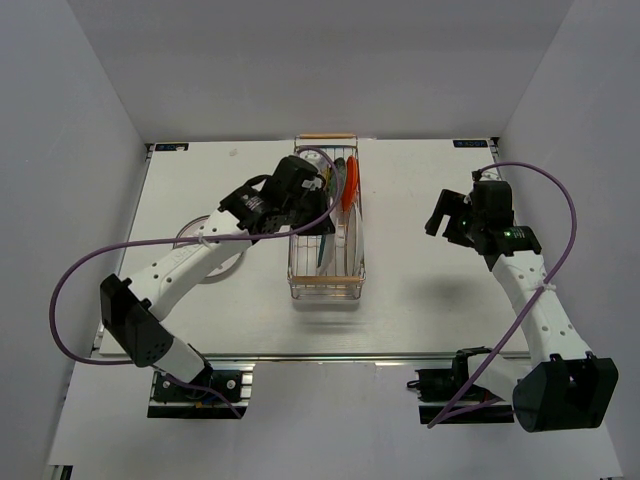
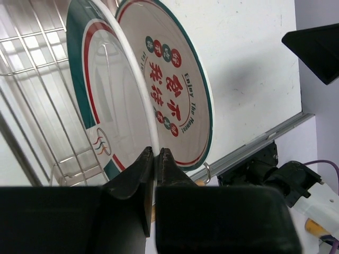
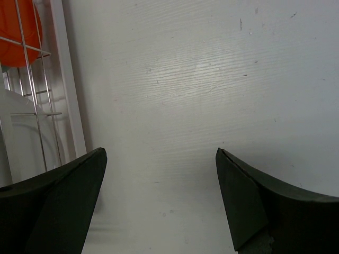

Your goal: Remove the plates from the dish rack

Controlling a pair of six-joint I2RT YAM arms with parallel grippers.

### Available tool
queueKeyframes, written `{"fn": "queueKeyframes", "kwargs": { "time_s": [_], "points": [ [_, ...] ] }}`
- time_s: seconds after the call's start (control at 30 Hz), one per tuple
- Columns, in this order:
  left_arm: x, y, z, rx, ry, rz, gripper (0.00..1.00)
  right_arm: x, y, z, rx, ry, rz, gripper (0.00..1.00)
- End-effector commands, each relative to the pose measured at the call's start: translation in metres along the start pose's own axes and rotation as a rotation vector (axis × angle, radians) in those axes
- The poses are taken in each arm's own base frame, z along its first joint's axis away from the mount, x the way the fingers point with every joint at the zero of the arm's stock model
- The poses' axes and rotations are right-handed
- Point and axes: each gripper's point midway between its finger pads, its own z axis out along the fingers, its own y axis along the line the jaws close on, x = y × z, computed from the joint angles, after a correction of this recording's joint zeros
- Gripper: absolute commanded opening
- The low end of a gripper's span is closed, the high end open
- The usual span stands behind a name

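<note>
**Q:** Entry one, nearest the lens?
**A:** Left gripper (image 2: pixel 157 159). Its jaws are pinched together on the rim of the banded white plate (image 2: pixel 106 100), which stands on edge straight ahead of the fingertips. The rim is thin, so the jaws look almost closed. An edge pinch suits a plate held upright between wires.

**Q:** Beyond it?
**A:** White plate with red characters (image 2: pixel 177 79). It lies flat on the table outside the rack, well below the held plate and outside the jaws.

**Q:** What holds the upright plates?
**A:** Dish rack (image 1: pixel 326 280), silver wire with wooden handles. Its wires run off to the left gripper's left and keep the plates rim-up, hence the reach from above.

**Q:** Other stock?
**A:** Orange-red plate (image 1: pixel 348 185), in the rack beyond the left gripper. The plate (image 1: pixel 190 237) with red characters lies flat on the surface (image 1: pixel 420 200), behind that gripper and partly under its arm. It is presumably already unloaded.

**Q:** The other arm?
**A:** Right gripper (image 3: pixel 160 153). Its jaws are spread wide with nothing between them and bare surface beneath. The rack lies off to its left. It is probably parked clear of the working arm.

**Q:** Status?
**A:** Grip made, lift just begun. A straight upward pull should clear the wires.
</note>
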Motion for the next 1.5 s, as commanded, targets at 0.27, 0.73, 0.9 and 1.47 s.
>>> {"fn": "queueKeyframes", "kwargs": {
  "time_s": [0.27, 0.73, 0.9, 1.47],
  "points": [
    [-0.08, -0.049, -0.101, 0.124, -0.325, 0.082, 0.0, -0.018, 0.007, -0.012, -0.022, -0.063, 0.005, 0.89],
    [-0.143, 0.006, -0.16, -0.244, -0.581, 0.042, 0.0, -0.018, 0.005, -0.013, -0.012, -0.067, 0.009, 0.89],
    [-0.132, 0.08, -0.147, -0.648, -0.587, -0.028, 0.0, -0.016, 0.003, -0.01, 0.002, -0.054, 0.007, 0.89],
    [-0.064, 0.252, -0.039, -1.003, -0.227, -0.097, 0.0, -0.007, 0.001, 0.004, 0.015, 0.009, 0.001, 0.89]
  ]
}}
